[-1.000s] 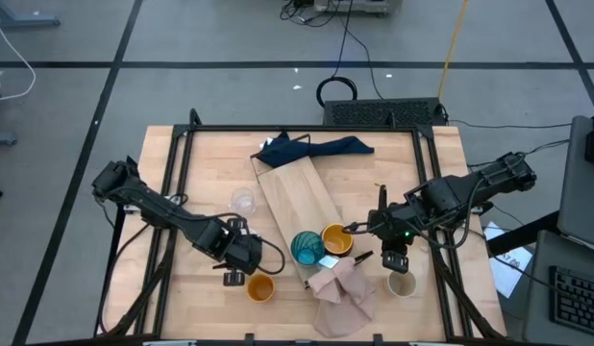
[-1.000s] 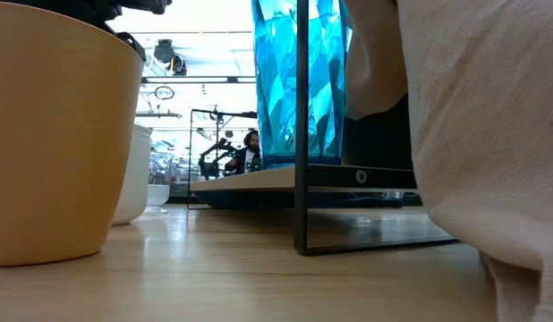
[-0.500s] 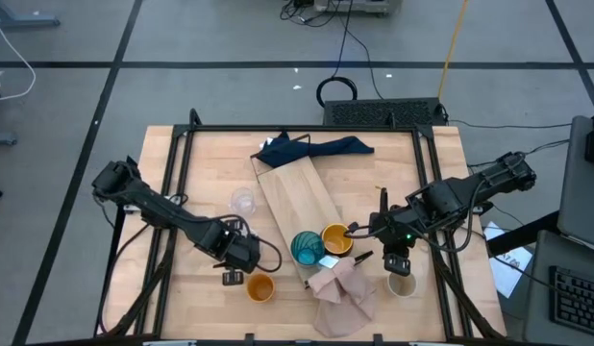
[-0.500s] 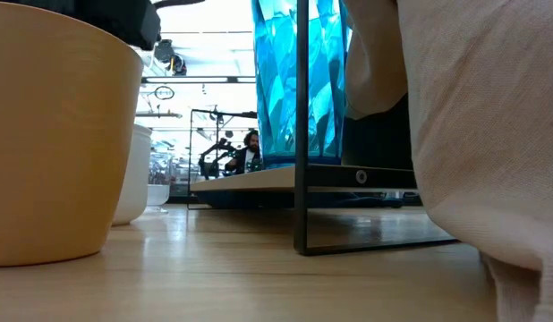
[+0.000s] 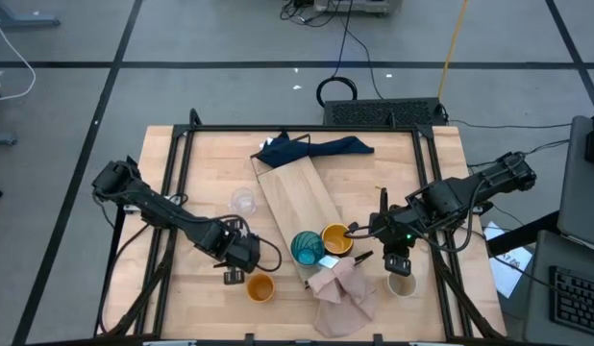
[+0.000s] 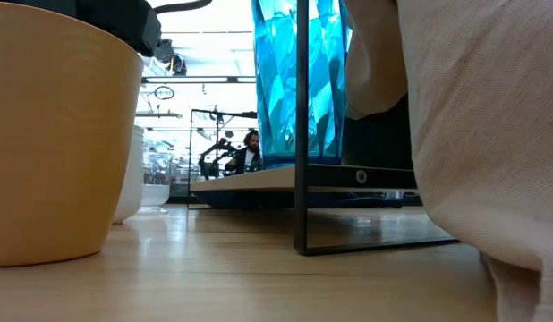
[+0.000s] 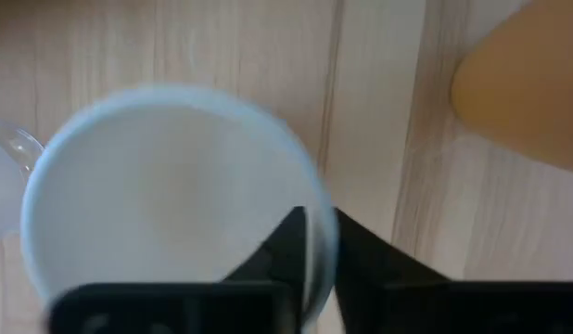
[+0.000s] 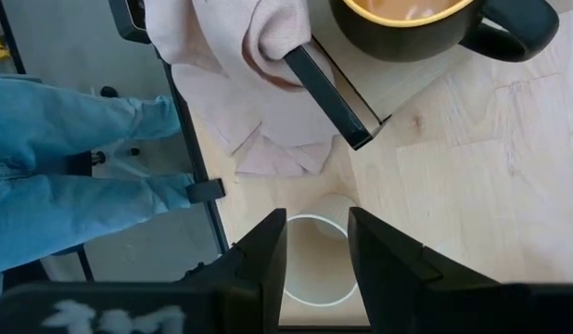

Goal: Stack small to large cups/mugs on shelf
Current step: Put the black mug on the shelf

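Left gripper [image 7: 321,243] fingers pinched nearly together; right gripper [image 8: 316,252] points down, fingers parted.

Bright, even light; blurred close-ups

Overhead camera looks straight down; the table-level one sits close against the orange cup, shared at six o'clock [image 5: 307,247].
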`<state>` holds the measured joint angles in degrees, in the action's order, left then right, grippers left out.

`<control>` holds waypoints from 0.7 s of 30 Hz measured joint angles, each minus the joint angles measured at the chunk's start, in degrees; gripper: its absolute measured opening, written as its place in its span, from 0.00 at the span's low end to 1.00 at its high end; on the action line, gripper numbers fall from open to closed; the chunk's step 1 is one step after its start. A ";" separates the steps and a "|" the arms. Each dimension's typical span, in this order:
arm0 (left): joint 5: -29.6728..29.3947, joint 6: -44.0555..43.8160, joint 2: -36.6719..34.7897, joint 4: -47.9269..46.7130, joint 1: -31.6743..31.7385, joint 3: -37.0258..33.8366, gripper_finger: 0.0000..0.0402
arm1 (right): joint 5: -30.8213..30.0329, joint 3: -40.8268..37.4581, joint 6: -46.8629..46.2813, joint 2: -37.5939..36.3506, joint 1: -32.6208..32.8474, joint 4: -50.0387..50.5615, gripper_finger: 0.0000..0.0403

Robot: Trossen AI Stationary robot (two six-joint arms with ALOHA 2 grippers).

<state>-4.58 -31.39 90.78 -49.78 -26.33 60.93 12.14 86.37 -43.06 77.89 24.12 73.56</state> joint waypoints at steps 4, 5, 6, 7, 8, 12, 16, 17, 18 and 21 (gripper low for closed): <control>0.57 -0.25 -0.02 -0.07 0.00 0.00 0.03 | -0.02 0.00 0.35 0.00 0.00 0.02 0.27; 0.77 -0.25 -0.02 -0.07 0.00 0.00 0.03 | -0.02 0.00 0.51 0.00 0.00 0.02 0.27; 1.08 -0.26 -0.04 -0.07 0.00 0.01 0.02 | -0.03 0.00 0.71 0.00 0.00 0.02 0.27; 1.45 -0.27 -0.08 -0.13 0.00 0.02 0.02 | -0.04 0.00 0.85 0.00 0.00 0.03 0.27; 1.88 -0.32 -0.17 -0.36 0.00 0.03 0.02 | -0.04 0.00 0.89 0.00 0.00 0.04 0.27; 4.67 -1.81 -1.24 -1.33 0.17 0.40 0.02 | -0.37 0.00 1.66 0.00 0.00 0.09 0.27; 5.66 -2.89 -4.43 -1.68 0.20 1.78 0.01 | -2.00 0.00 2.37 0.00 -0.02 0.11 0.27; 5.65 -3.18 -5.34 -1.62 0.20 2.28 0.01 | -2.36 0.00 2.65 0.00 -0.02 0.10 0.27; 5.64 -3.25 -6.26 -1.77 0.26 3.00 0.01 | -3.12 0.00 3.07 0.00 -0.02 0.12 0.27; 5.70 -3.79 -9.40 -2.01 0.65 6.30 0.01 | -4.72 0.00 4.22 0.00 -0.28 0.00 0.27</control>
<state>1.13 -35.18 81.39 -51.79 -25.68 67.22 7.43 86.37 -38.85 77.89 23.84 73.56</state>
